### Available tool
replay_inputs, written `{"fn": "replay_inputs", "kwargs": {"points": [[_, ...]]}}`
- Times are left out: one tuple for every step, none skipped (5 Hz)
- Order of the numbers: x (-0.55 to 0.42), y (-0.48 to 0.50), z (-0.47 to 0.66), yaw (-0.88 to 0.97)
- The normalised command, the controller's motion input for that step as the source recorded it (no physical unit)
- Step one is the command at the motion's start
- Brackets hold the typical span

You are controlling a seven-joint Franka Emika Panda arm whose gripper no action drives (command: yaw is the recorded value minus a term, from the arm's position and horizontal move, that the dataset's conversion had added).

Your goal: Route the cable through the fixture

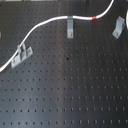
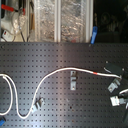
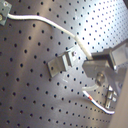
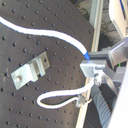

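The cable is a thin white cord on the black pegboard. In the first exterior view it runs from the left edge past the left fixture and over the middle fixture. Its red band lies beyond that, and the cord leaves at the top right. A third fixture stands apart, below the cord. My gripper is out of the first exterior view. In the second exterior view my gripper sits at the right edge, where the cable ends. In both wrist views my gripper is shut on the cable, beside a fixture.
The cable's slack forms a big loop at the second exterior view's left. Silver-wrapped blocks and clutter stand behind the board's far edge. A short loop of cord hangs past my fingers, near the board's edge.
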Motion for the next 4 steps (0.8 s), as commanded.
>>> {"fn": "replay_inputs", "kwargs": {"points": [[0.012, 0.026, 0.00, 0.00], [0.054, -0.122, 0.16, -0.04], [-0.284, -0.640, 0.18, 0.10], [-0.018, -0.045, 0.11, 0.01]]}}
